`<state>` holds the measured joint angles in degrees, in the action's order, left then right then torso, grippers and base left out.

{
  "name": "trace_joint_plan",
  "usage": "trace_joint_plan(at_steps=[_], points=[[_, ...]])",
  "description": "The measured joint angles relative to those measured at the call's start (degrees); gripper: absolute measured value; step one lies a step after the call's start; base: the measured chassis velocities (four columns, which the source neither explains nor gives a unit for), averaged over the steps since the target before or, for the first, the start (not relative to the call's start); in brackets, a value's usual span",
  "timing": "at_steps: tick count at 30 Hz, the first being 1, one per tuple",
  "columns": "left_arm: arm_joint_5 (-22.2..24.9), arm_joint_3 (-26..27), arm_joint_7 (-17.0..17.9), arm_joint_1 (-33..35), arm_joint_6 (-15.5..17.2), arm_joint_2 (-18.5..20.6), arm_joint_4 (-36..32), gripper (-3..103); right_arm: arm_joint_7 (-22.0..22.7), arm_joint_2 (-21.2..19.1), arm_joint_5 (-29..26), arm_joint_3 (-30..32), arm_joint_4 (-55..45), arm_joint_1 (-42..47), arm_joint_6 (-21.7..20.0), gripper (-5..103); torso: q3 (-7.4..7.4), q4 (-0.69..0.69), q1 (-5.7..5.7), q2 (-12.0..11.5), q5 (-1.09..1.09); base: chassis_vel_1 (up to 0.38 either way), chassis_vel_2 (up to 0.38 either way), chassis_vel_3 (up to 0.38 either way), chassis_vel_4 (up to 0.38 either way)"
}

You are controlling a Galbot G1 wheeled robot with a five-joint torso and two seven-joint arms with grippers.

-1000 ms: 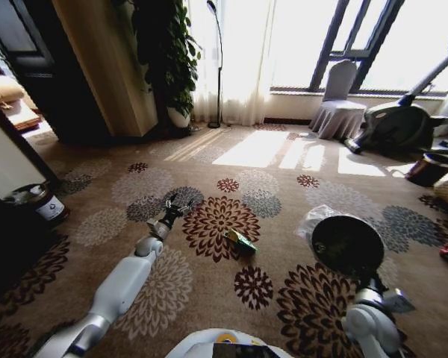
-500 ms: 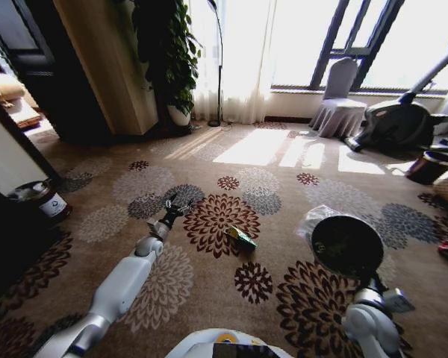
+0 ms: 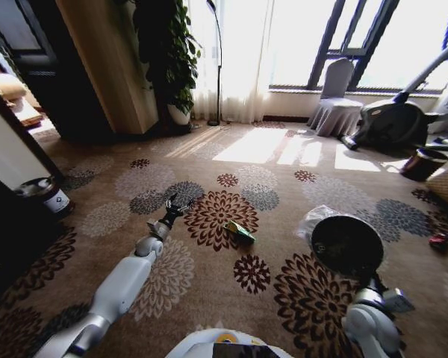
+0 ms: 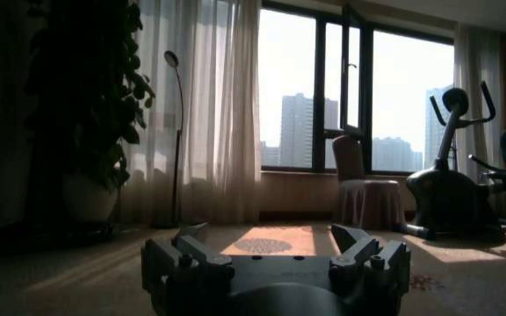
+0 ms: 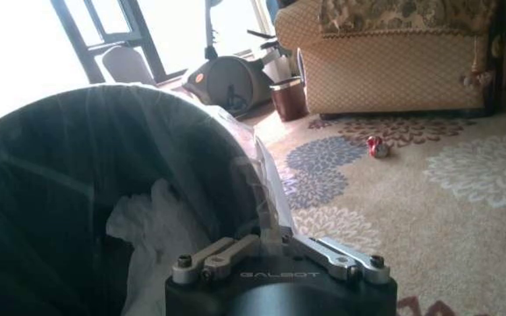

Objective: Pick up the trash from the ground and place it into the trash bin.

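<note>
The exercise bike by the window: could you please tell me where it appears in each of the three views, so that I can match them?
Head view: the exercise bike stands at far right, before the window.
Left wrist view: the exercise bike stands beyond the left gripper.
Right wrist view: the exercise bike stands past the rim of the trash bin, which the right gripper clamps.
Shared landmark: the covered chair beside it in every view.

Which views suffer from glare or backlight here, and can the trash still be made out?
Head view: the windows blow out white and a sun patch washes the carpet, yet the green wrapper reads clearly, right of the left gripper. Left wrist view: backlit, the gripper's fingers nearly silhouetted. Right wrist view: overexposed window, but the trash bin held by the right gripper and a red scrap stay legible.
</note>
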<state>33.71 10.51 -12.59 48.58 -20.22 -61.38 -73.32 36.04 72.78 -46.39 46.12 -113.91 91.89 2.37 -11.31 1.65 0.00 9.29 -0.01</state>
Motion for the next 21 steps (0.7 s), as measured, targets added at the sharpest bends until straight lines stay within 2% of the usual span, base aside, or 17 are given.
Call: trace_joint_plan(at_steps=[4, 9, 10, 12, 13, 14, 15, 16, 17, 18, 20, 21], points=[[-0.2, 0.0, 0.4, 0.2, 0.3, 0.0, -0.3, 93, 0.0, 0.0, 0.0, 0.0, 0.0, 0.0, 0.0, 0, 0.01, -0.01, 0.00, 0.0, 0.01, 0.000, 0.000, 0.000, 0.000], [-4.8, -1.6, 8.3, 4.0, 5.8, 0.2, -5.1, 100, 0.0, 0.0, 0.0, 0.0, 0.0, 0.0, 0.0, 0, 0.01, -0.01, 0.00, 0.0, 0.00, 0.000, 0.000, 0.000, 0.000], [-4.8, -1.6, 8.3, 4.0, 5.8, 0.2, -5.1, 100, 0.0, 0.0, 0.0, 0.0, 0.0, 0.0, 0.0, 0, 0.01, -0.01, 0.00, 0.0, 0.00, 0.000, 0.000, 0.000, 0.000], [-8.6, -2.9, 14.7, 7.1, 10.2, 0.4, -9.0, 100, 0.0, 0.0, 0.0, 0.0, 0.0, 0.0, 0.0, 0, 0.01, 0.00, 0.00, 0.0, 0.01, 0.000, 0.000, 0.000, 0.000], [-8.6, -2.9, 14.7, 7.1, 10.2, 0.4, -9.0, 100, 0.0, 0.0, 0.0, 0.0, 0.0, 0.0, 0.0, 0, 0.01, 0.00, 0.00, 0.0, 0.01, 0.000, 0.000, 0.000, 0.000], [-9.2, -3.6, 15.4, 7.7, 11.7, 0.8, -10.3, 100, 0.0, 0.0, 0.0, 0.0, 0.0, 0.0, 0.0, 0, 0.01, 0.02, 0.00, 0.0, -0.03, 0.000, 0.000, 0.000, 0.000], [-9.3, -4.5, 14.5, 7.4, 12.6, 2.2, -10.8, 100, 0.0, 0.0, 0.0, 0.0, 0.0, 0.0, 0.0, 0, 0.01, 0.00, 0.00, 0.0, -0.06, 0.000, 0.000, 0.000, 0.000], [-9.0, -4.9, 13.0, 6.6, 12.7, 3.5, -10.8, 100, 0.0, 0.0, 0.0, 0.0, 0.0, 0.0, 0.0, 0, 0.01, -0.01, 0.00, 0.0, 0.03, 0.000, 0.000, 0.000, 0.000], [-9.0, -4.9, 13.0, 6.6, 12.7, 3.5, -10.8, 100, 0.0, 0.0, 0.0, 0.0, 0.0, 0.0, 0.0, 0, 0.01, -0.01, 0.00, 0.0, 0.03, 0.000, 0.000, 0.000, 0.000], [-8.0, -5.5, 10.8, 5.4, 12.4, 4.9, -10.3, 100, 0.0, 0.0, 0.0, 0.0, 0.0, 0.0, 0.0, 0, 0.02, -0.01, 0.00, 0.0, 0.07, 0.000, 0.000, 0.000, 0.000], [-6.9, -5.8, 8.4, 3.9, 11.8, 5.9, -9.4, 103, 0.0, 0.0, 0.0, 0.0, 0.0, 0.0, 0.0, 0, 0.01, -0.01, 0.00, 0.0, -0.03, 0.000, 0.000, 0.000, 0.000], [-6.5, -5.8, 7.1, 2.5, 11.4, 6.3, -8.8, 100, 0.0, 0.0, 0.0, 0.0, 0.0, 0.0, 0.0, 0, 0.01, -0.01, 0.00, 0.0, -0.02, 0.000, 0.000, 0.000, 0.000]])
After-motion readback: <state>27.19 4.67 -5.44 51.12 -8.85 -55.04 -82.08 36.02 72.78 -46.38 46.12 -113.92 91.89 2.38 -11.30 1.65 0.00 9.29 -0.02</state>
